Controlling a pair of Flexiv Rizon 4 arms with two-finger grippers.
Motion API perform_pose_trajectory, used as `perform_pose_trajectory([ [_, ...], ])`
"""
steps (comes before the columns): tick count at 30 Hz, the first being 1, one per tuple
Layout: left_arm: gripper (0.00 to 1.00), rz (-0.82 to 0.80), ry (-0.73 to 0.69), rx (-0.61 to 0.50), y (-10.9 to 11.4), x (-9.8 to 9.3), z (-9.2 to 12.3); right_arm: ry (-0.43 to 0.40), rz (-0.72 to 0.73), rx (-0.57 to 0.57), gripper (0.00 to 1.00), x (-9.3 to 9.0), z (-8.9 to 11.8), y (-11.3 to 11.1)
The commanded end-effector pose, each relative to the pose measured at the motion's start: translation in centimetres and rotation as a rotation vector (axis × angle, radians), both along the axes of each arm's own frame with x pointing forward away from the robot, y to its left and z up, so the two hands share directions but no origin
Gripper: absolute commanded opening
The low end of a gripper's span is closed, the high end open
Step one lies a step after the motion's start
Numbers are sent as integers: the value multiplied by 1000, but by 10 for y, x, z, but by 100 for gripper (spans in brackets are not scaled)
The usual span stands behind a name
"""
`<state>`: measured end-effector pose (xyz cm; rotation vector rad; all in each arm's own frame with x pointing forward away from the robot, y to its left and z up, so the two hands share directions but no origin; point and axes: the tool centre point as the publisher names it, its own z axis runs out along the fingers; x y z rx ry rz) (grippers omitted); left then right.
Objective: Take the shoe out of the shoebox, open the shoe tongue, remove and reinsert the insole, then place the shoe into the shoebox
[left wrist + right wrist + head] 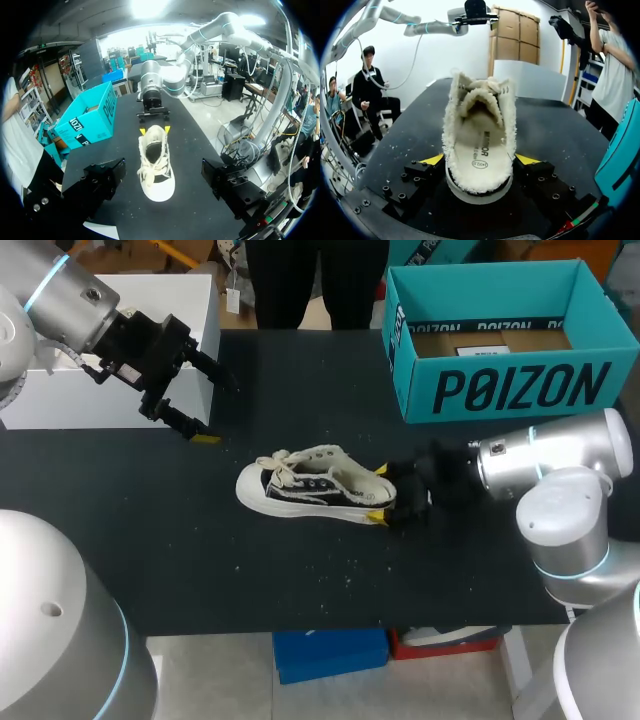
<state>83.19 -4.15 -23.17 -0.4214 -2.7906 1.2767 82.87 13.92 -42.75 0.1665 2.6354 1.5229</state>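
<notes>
A white low-top shoe (pixel 310 485) with black side panels and fleece lining lies on its sole mid-table, toe to the left, outside the teal shoebox (pixel 510 390). My right gripper (pixel 380 495) comes in from the right and is shut on the shoe's heel (pixel 479 165), one yellow-tipped finger pressed on each side. The tongue is pulled up and the white insole (pixel 479 150) shows inside. My left gripper (pixel 205 405) hangs open and empty over the table's back left, well away from the shoe (pixel 156 165). The open shoebox (pixel 92 120) stands at the back right.
A white box (pixel 120 400) stands along the back left edge of the black table (pixel 200 570), right behind my left gripper. Small white crumbs lie scattered in front of the shoe.
</notes>
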Motion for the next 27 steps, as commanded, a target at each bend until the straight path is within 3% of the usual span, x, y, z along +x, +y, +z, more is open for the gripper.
perform_pose_trajectory([
  [1, 100, 98, -1, 131, -11, -3, 2, 1, -2, -3, 0, 0, -1, 2],
  [10, 100, 455, 126, 271, -38, -17, 0, 1, -2, -3, 0, 0, -1, 2],
  [13, 100, 376, 175, 258, -48, -27, -3, 1, -2, -3, 0, 0, -1, 2],
  [26, 100, 376, 175, 258, -48, -27, -3, 1, -2, -3, 0, 0, -1, 2],
  [27, 100, 475, 175, 357, -51, -26, -4, 1, -2, -3, 0, 0, -1, 2],
])
